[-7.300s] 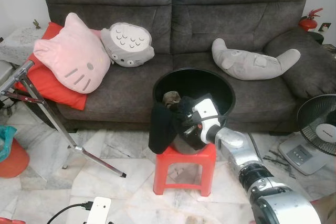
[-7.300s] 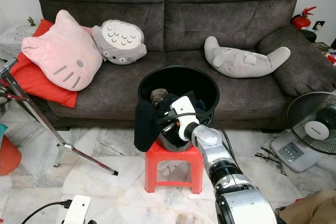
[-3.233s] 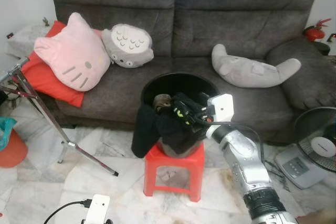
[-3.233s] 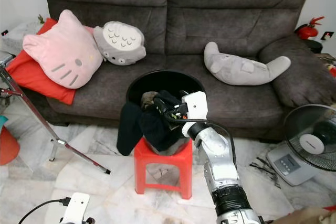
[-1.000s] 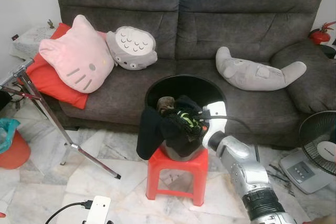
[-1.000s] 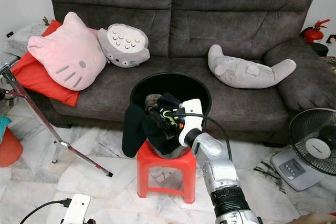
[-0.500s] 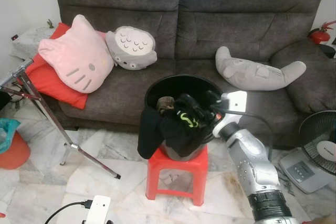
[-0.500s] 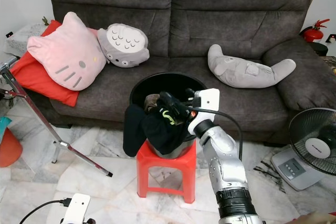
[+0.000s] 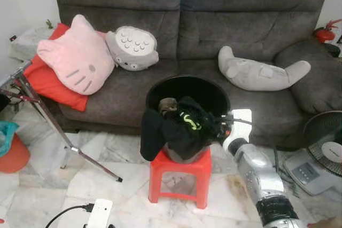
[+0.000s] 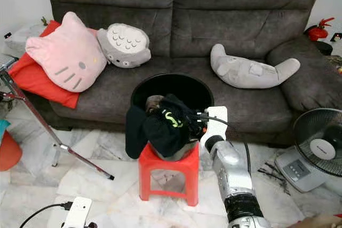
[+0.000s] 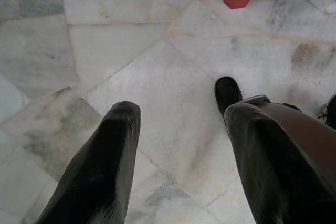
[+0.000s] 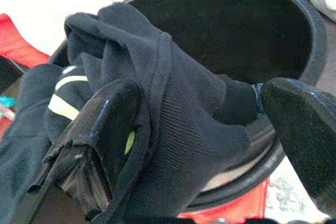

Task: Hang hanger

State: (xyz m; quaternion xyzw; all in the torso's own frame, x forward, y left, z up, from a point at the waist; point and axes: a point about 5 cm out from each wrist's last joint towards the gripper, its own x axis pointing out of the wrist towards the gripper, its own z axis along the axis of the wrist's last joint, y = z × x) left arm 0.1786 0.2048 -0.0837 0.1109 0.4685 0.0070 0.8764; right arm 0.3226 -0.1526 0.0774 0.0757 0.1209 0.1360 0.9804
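Observation:
A black bucket (image 9: 216,90) stands on a red plastic stool (image 9: 179,170) in front of a grey sofa. A black garment (image 9: 179,129) with a yellow-green mark is heaped over the bucket's near rim and hangs down its left side. My right gripper (image 12: 205,95) reaches in from the right at rim height. It is open, its fingers spread wide with a fold of the garment lying between them. My left gripper (image 11: 178,114) hangs open over the marble floor.
Pink (image 9: 75,60) and grey (image 9: 131,49) plush cushions and a long grey plush (image 9: 262,73) lie on the sofa. Slanted metal stand legs (image 9: 48,116) are at the left, a fan (image 9: 323,142) at the right. A white device with a cable (image 9: 99,212) sits on my left gripper.
My right wrist has moved sideways, from above the garment to beside the bucket's rim. The garment stays draped over the rim.

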